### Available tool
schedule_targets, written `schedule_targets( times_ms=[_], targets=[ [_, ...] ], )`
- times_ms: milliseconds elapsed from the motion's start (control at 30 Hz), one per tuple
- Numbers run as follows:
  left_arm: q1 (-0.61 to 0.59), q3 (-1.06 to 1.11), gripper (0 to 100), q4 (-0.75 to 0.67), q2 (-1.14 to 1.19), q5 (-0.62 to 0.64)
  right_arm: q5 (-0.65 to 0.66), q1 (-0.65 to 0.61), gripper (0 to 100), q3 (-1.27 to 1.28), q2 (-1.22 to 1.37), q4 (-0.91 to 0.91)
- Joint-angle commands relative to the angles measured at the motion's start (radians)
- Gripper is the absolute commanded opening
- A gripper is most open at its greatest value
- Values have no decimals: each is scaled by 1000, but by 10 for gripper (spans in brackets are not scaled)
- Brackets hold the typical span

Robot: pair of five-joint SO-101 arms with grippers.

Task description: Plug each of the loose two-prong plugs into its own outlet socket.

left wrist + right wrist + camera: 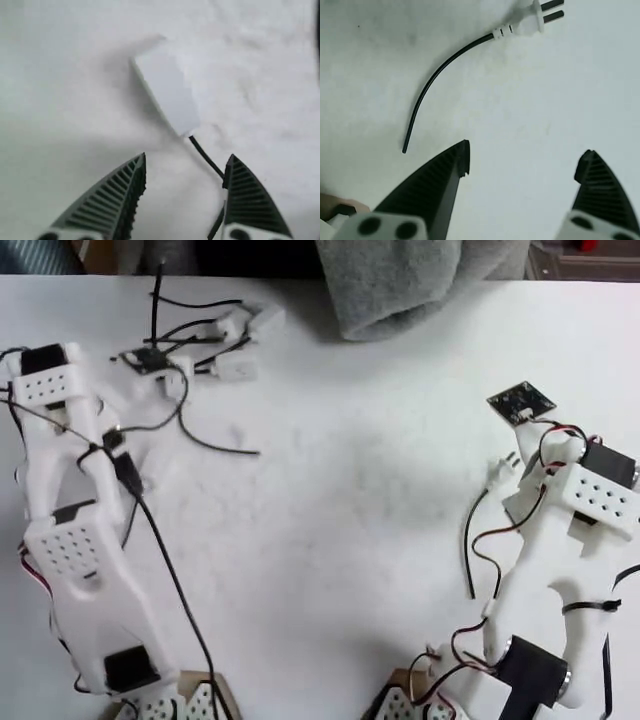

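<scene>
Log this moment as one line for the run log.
left gripper: open, white socket ahead | right gripper: open, loose plug ahead on table, unplugged

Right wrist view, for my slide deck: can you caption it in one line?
Open right gripper over a loose two-prong plug and its black cord on the white table.

A: What sort of place is this?
B: A robotics lab bench, I'd say — a white table (350, 520) carrying two bare-wired white arms (75, 540).
A: Anything else?
B: Exposed circuit boards (521, 402) lie loose on it, near a short plug cord (451, 56) — a grey cloth (400, 290) is slumped at the far edge.
</scene>
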Motion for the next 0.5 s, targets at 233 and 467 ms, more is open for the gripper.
schedule_targets(
  times_ms=[233,467],
  targets=[
    [97,221,249,-149,-219,109,3,-8,334,-2,-41,-10],
    [102,315,246,-333,-163,143,3,-4,334,-2,-39,-10]
  ],
)
